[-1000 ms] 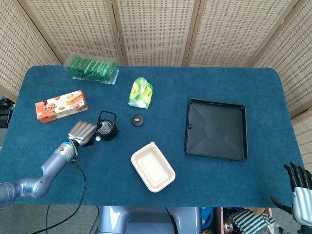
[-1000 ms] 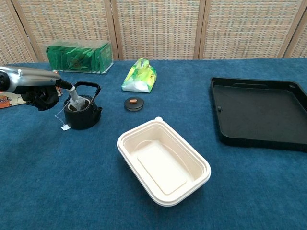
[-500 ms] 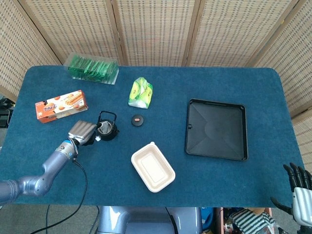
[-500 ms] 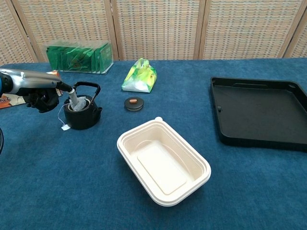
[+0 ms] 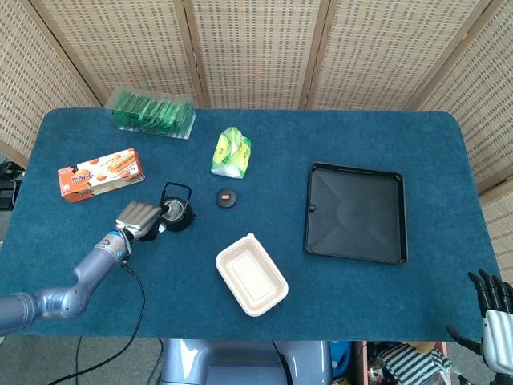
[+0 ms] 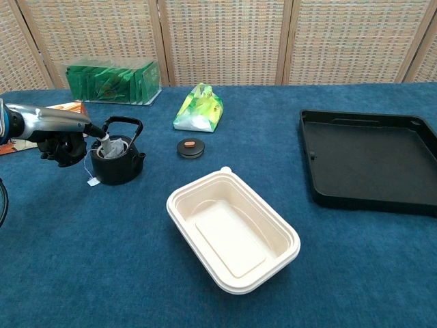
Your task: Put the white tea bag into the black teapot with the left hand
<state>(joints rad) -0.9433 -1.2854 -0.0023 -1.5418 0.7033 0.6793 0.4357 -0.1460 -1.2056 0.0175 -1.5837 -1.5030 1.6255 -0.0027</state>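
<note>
The black teapot (image 6: 117,164) stands at the left of the blue table, lid off. The white tea bag (image 6: 114,145) sits low in its opening, and its string runs over the rim to a small tag (image 6: 92,182) lying on the cloth. My left hand (image 6: 63,133) is just left of the pot, with fingertips (image 6: 100,132) still pinching the top of the bag. In the head view the same hand (image 5: 138,218) touches the teapot (image 5: 175,213) from the left. My right hand (image 5: 490,309) hangs beyond the table's near right corner, fingers apart and empty.
The teapot's lid (image 6: 190,147) lies to the right of the pot. A white food container (image 6: 232,232) sits in front, a black tray (image 6: 372,160) at the right. A green packet (image 6: 198,108), a clear box of green sachets (image 6: 113,82) and an orange box (image 5: 100,174) lie further back.
My left hand has sunk a little. The tea bag has gone from standing upright above the rim to lying lower inside the pot.
</note>
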